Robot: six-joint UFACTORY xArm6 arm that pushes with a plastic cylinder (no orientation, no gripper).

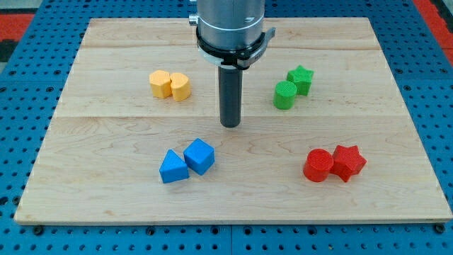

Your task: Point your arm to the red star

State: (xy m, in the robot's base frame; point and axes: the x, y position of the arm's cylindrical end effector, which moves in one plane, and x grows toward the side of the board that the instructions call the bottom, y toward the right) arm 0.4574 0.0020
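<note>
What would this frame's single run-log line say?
tip: board centre, touching no block | target: red star, toward view's lower right, beside red cylinder | status: not yet at target

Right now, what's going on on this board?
I'm a single arm with a rod, meant to point at the red star. My tip sits mid-board, touching no block. The red star lies toward the view's lower right, against a red cylinder. Yellow, green and blue pairs sit elsewhere.

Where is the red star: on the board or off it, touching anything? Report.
On the board. The red star sits near the wooden board's lower right, touching the red cylinder; my tip stands apart, near the centre.
</note>
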